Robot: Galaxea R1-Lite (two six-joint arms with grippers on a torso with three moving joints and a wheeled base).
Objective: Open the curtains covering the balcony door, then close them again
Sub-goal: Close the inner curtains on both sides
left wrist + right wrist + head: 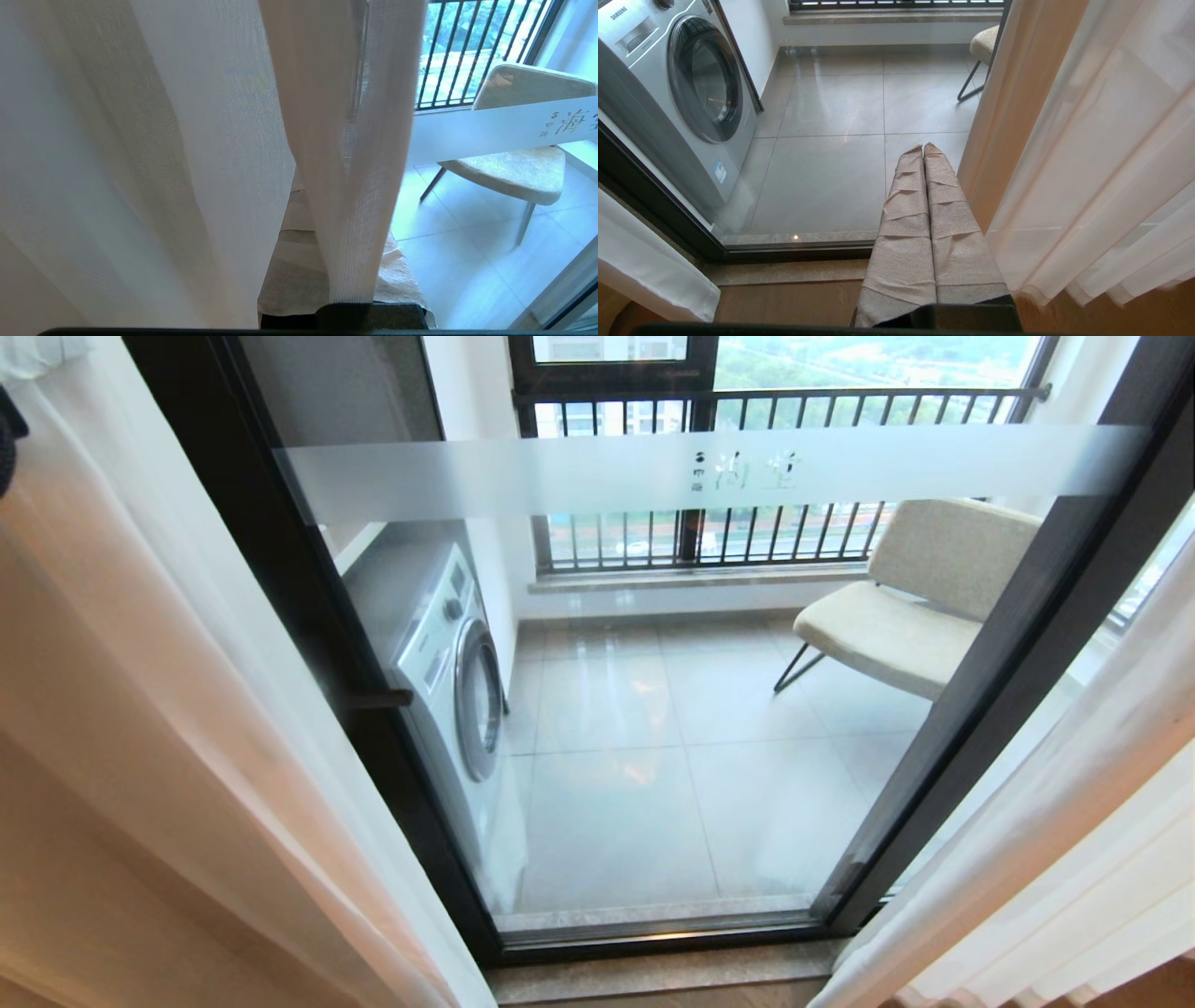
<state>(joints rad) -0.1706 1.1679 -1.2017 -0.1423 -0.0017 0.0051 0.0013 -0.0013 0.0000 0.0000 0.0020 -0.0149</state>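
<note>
Jaws on both arms are clenched, and neither pair visibly grips cloth. On the left gripper (322, 261) the wrapped tips sit buried among the folds of the left curtain (149, 154); one narrow sheer fold (350, 186) hangs straight down across them, touching or nearly so. On the right gripper (924, 154) the taped fingers (906, 224) press flat together and point at the balcony floor (831, 177), with the right curtain (1087, 154) just beside them on their outer side, apart from the tips.

Between the two drapes the balcony door (672, 471) stands uncovered, its frosted band plain to see, with a washing machine (457, 663) and a chair (896, 616) behind the glass. So the opening looks done, and closing seems next.

That move turns on one thing: each drape hangs as a long upright edge, the left across its jaws, the right outboard of its own. The left arm is nearer its cloth.
</note>
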